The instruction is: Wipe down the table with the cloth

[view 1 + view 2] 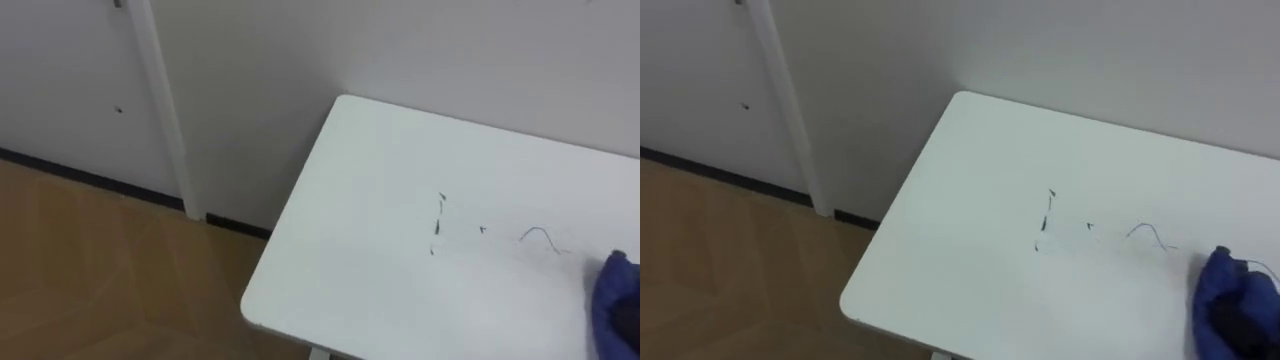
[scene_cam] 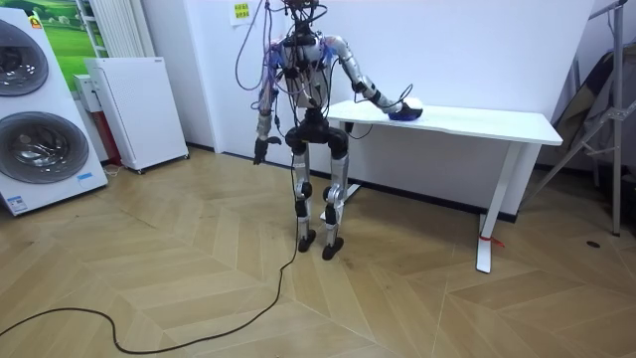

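Observation:
A white table (image 1: 350, 250) stands against a white wall, with thin dark pen marks (image 1: 438, 222) and a curved scribble (image 1: 540, 237) on its top. A bunched blue cloth (image 1: 1225, 290) lies on the table at the right edge of the eye views, just right of the marks. My right hand (image 1: 1243, 325) shows as a dark shape against the cloth. In the room view I stand at the table's left end with my right arm stretched out to the blue cloth (image 2: 405, 112). My left hand (image 2: 259, 151) hangs loosely at my side.
The table's near left corner (image 1: 248, 305) hangs over the wood floor (image 1: 90, 270). A white pipe (image 1: 165, 110) runs down the wall left of the table. A washing machine (image 2: 35, 119) and a white cabinet (image 2: 134, 109) stand at the room view's left, a folded stand (image 2: 601, 119) at its right.

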### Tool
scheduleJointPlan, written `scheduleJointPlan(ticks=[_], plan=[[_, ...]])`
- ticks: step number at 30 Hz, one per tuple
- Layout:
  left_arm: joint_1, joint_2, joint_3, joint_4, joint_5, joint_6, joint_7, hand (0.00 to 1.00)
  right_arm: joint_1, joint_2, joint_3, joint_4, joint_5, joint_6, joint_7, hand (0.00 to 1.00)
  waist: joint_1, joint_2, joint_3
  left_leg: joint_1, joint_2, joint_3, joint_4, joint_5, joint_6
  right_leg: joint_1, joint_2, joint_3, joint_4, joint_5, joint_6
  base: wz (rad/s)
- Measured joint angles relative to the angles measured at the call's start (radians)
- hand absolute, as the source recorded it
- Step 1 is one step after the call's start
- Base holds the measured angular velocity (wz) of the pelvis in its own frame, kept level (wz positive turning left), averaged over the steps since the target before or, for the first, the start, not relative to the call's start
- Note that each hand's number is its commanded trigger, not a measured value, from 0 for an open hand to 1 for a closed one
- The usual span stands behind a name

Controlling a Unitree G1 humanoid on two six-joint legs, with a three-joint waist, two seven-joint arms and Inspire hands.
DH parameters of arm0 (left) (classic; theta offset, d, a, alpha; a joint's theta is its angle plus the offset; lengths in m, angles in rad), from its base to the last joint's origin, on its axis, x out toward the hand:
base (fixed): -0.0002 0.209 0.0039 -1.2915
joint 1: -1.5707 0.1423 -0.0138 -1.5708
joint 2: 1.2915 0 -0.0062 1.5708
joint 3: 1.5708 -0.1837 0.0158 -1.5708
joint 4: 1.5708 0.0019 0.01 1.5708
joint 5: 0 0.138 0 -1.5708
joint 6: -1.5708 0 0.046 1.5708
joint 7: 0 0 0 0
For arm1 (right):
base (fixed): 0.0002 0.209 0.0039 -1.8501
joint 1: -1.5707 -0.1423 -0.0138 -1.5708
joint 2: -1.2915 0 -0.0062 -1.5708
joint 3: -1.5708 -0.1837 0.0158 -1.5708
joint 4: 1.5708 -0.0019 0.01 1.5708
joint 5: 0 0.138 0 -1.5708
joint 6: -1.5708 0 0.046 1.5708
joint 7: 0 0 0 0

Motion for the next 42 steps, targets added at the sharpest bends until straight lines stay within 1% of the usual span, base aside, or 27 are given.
scheduleJointPlan(ticks=[1,2,3,4,5,7,8,10,12,13,15,18,19,21,22,23,24,25,26,27,29,31,34,36,39,41,42], plan=[[-0.009,-0.009,-0.014,0.017,0.0,0.001,0.0,0.0,-0.016,0.001,0.023,-0.028,-0.044,0.033,0.002,1.0,0.006,0.004,0.0052,-0.006,0.001,-0.007,0.007,0.0,0.0,-0.006,0.002,-0.004,0.007,0.003,-0.004,-0.29],[-0.016,-0.012,-0.026,0.028,0.001,0.002,-0.004,0.0,-0.018,0.004,0.045,-0.09,-0.097,0.069,0.022,1.0,0.009,0.005,0.0063,-0.02,0.0,-0.029,0.017,-0.001,-0.001,-0.024,-0.001,-0.01,0.02,0.003,-0.005,-0.25],[-0.019,-0.012,-0.032,0.034,0.001,0.003,-0.005,0.0,-0.019,0.004,0.063,-0.121,-0.126,0.081,0.035,1.0,0.013,0.005,0.0065,-0.028,0.001,-0.034,0.019,-0.001,-0.001,-0.036,-0.002,-0.013,0.026,0.003,-0.006,-0.25],[-0.028,-0.011,-0.04,0.045,0.004,0.009,-0.008,0.0,-0.025,0.005,0.094,-0.179,-0.186,0.097,0.062,1.0,0.031,0.005,0.0077,-0.04,0.001,-0.043,0.02,0.001,-0.003,-0.054,-0.001,-0.023,0.034,0.006,-0.011,-0.2],[-0.029,-0.011,-0.042,0.046,0.005,0.011,-0.009,0.0,-0.052,0.009,0.128,-0.212,-0.257,0.111,0.09,1.0,0.042,0.004,0.0137,-0.05,0.0,-0.059,0.032,0.001,-0.004,-0.059,-0.001,-0.055,0.036,0.008,-0.015,-0.13],[-0.029,-0.011,-0.043,0.047,0.005,0.012,-0.01,0.0,-0.101,0.013,0.19,-0.237,-0.325,0.112,0.127,1.0,0.06,0.002,0.0241,-0.061,-0.001,-0.076,0.046,0.001,-0.007,-0.065,-0.006,-0.086,0.047,0.005,-0.019,0.21],[-0.031,-0.011,-0.046,0.047,0.004,0.014,-0.01,0.0,-0.128,0.014,0.224,-0.253,-0.355,0.112,0.149,1.0,0.071,0.0,0.0273,-0.073,-0.003,-0.084,0.053,0.002,-0.009,-0.071,-0.008,-0.094,0.047,0.002,-0.02,0.34],[-0.026,-0.007,-0.06,0.042,-0.001,0.017,-0.013,0.0,-0.164,0.016,0.264,-0.265,-0.363,0.117,0.17,1.0,0.112,0.004,0.035,-0.077,-0.002,-0.083,0.053,0.003,-0.011,-0.083,-0.007,-0.092,0.046,-0.002,-0.022,0.12],[-0.017,-0.005,-0.06,0.042,-0.003,0.027,-0.016,0.0,-0.19,0.021,0.293,-0.266,-0.367,0.123,0.186,1.0,0.14,-0.002,0.0295,-0.083,-0.004,-0.088,0.052,0.004,-0.011,-0.091,-0.008,-0.094,0.046,-0.008,-0.022,0.1],[-0.007,-0.001,-0.06,0.044,-0.003,0.036,-0.022,0.0,-0.199,0.021,0.298,-0.264,-0.363,0.124,0.195,1.0,0.15,0.002,0.0247,-0.083,-0.004,-0.089,0.053,0.005,-0.012,-0.091,-0.008,-0.094,0.043,-0.008,-0.021,0.18],[0.008,0.002,-0.059,0.044,-0.004,0.04,-0.025,0.0,-0.2,0.018,0.295,-0.249,-0.317,0.12,0.194,1.0,0.147,-0.003,0.0226,-0.083,-0.003,-0.086,0.05,0.006,-0.012,-0.09,-0.009,-0.093,0.045,-0.009,-0.02,0.2],[0.011,0.009,-0.06,0.044,-0.024,0.038,-0.026,0.0,-0.162,0.022,0.285,-0.211,-0.24,0.091,0.163,1.0,0.1,-0.009,0.0191,-0.076,-0.003,-0.078,0.05,0.006,-0.012,-0.077,-0.012,-0.092,0.053,-0.009,-0.019,0.4],[0.003,0.009,-0.06,0.044,-0.023,0.036,-0.026,0.0,-0.144,0.033,0.256,-0.188,-0.231,0.074,0.14,1.0,0.077,-0.009,0.0187,-0.071,-0.004,-0.072,0.05,0.006,-0.012,-0.07,-0.015,-0.077,0.062,-0.012,-0.014,0.55],[-0.027,0.014,-0.06,0.05,-0.023,0.025,-0.024,0.0,-0.105,0.04,0.206,-0.153,-0.187,0.04,0.094,1.0,0.049,-0.004,0.0153,-0.07,0.0,-0.039,0.05,0.004,-0.008,-0.068,-0.019,-0.051,0.076,-0.016,-0.008,0.58],[-0.05,0.021,-0.059,0.055,-0.022,0.019,-0.023,0.0,-0.077,0.043,0.169,-0.131,-0.147,0.014,0.066,1.0,0.035,-0.002,0.0128,-0.068,0.005,-0.011,0.048,-0.001,-0.001,-0.068,-0.022,-0.037,0.086,-0.019,-0.003,0.33],[-0.063,0.028,-0.056,0.055,-0.024,0.014,-0.02,0.0,-0.06,0.047,0.138,-0.102,-0.112,-0.011,0.04,1.0,0.032,0.002,0.0086,-0.064,0.01,0.023,0.046,-0.002,0.001,-0.069,-0.023,-0.016,0.085,-0.019,-0.001,0.14],[-0.065,0.032,-0.054,0.055,-0.023,0.014,-0.021,0.0,-0.054,0.048,0.127,-0.088,-0.095,-0.021,0.03,1.0,0.031,0.003,0.0072,-0.063,0.01,0.034,0.047,-0.003,0.003,-0.069,-0.023,-0.006,0.081,-0.019,-0.001,-0.25],[-0.067,0.035,-0.033,0.051,-0.021,0.015,-0.02,0.0,-0.045,0.047,0.105,-0.065,-0.071,-0.038,0.017,1.0,0.029,0.007,0.0047,-0.055,0.011,0.057,0.046,-0.005,0.006,-0.069,-0.026,0.0,0.077,-0.017,0.003,-0.36],[-0.07,0.036,-0.005,0.051,-0.016,0.014,-0.02,0.0,-0.033,0.047,0.075,-0.045,-0.057,-0.05,0.013,1.0,0.019,0.013,-0.0009,-0.051,0.012,0.063,0.046,-0.009,0.012,-0.068,-0.025,0.0,0.069,-0.011,0.01,-0.32],[-0.067,0.036,0.011,0.05,-0.016,0.014,-0.02,0.0,-0.025,0.047,0.058,-0.035,-0.044,-0.056,0.009,1.0,0.015,0.013,-0.0024,-0.049,0.012,0.066,0.044,-0.01,0.013,-0.067,-0.024,0.001,0.063,-0.008,0.015,-0.26],[-0.06,0.036,0.096,0.045,-0.015,0.006,-0.02,0.0,0.014,0.045,-0.002,-0.024,0.011,-0.061,0.009,1.0,0.007,0.014,-0.0056,-0.033,0.012,0.086,0.026,-0.01,0.015,-0.063,-0.022,0.006,0.056,0.0,0.018,-0.26],[-0.053,0.037,0.139,0.044,-0.017,0.009,-0.014,0.0,0.042,0.043,-0.039,-0.015,0.036,-0.061,0.012,1.0,-0.004,0.015,-0.01,-0.03,0.012,0.089,0.025,-0.012,0.018,-0.051,-0.021,0.002,0.041,0.008,0.019,-0.16],[-0.043,0.036,0.132,0.033,-0.02,0.009,-0.003,0.0,0.048,0.041,-0.073,0.006,0.06,-0.061,0.017,1.0,-0.021,0.015,-0.0128,-0.03,0.012,0.094,0.024,-0.016,0.024,-0.052,-0.022,0.001,0.045,0.012,0.02,-0.07],[-0.04,0.035,0.114,0.035,-0.025,0.009,-0.003,0.0,0.034,0.041,-0.059,0.009,0.067,-0.048,0.025,1.0,-0.015,0.017,-0.0128,-0.029,0.013,0.095,0.027,-0.016,0.025,-0.052,-0.021,0.004,0.043,0.017,0.021,-0.15],[-0.04,0.029,0.067,0.035,-0.028,0.009,0.001,0.0,-0.02,0.042,-0.037,0.002,0.058,0.002,0.047,1.0,0.003,0.02,-0.0109,-0.022,0.013,0.107,0.024,-0.015,0.025,-0.052,-0.016,0.009,0.043,0.017,0.022,-0.3],[-0.037,0.026,0.018,0.057,-0.036,0.009,-0.002,0.0,-0.083,0.044,0.025,-0.031,0.037,0.072,0.077,1.0,0.027,0.026,-0.006,-0.018,0.013,0.107,0.025,-0.015,0.025,-0.061,-0.008,0.031,0.046,0.018,0.021,-0.66],[-0.037,0.025,0.012,0.068,-0.037,0.01,-0.006,0.0,-0.098,0.046,0.041,-0.047,0.021,0.087,0.091,1.0,0.036,0.029,-0.0064,-0.021,0.014,0.105,0.025,-0.014,0.024,-0.069,-0.005,0.032,0.047,0.021,0.017,-0.75]])
